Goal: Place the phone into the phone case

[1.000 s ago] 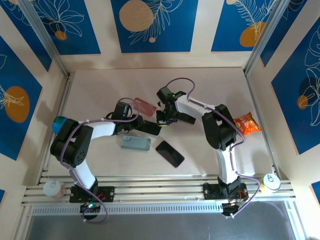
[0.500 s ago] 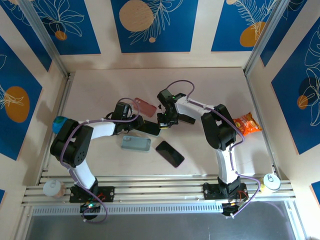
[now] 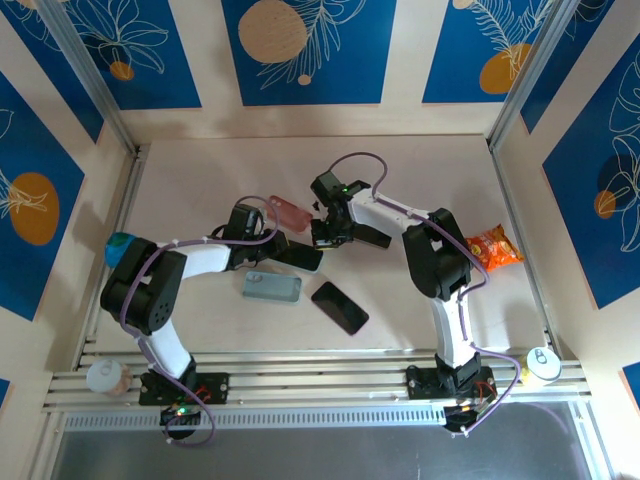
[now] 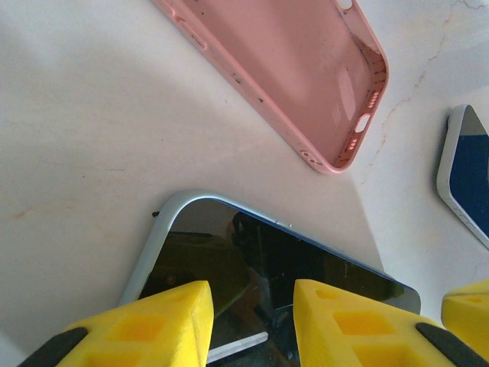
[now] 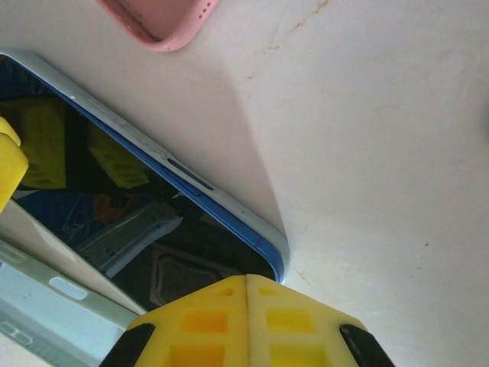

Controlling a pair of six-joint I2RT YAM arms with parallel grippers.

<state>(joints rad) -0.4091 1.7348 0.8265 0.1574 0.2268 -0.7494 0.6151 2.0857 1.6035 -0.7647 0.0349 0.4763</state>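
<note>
Our left gripper (image 4: 248, 325) jaws part open at the blue phone (image 4: 267, 267), right gripper (image 5: 246, 325) jaws together beside it, pink case (image 4: 294, 69) near on the bench (image 4: 76, 138)

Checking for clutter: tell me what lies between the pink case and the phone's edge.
Only bare table between pink case and phone, in the left wrist view.

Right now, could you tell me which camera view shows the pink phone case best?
The left wrist view: the pink phone case lies open side up, its inside and port cutouts plain. The right wrist view catches just one corner; the top external view shows it small.
</note>
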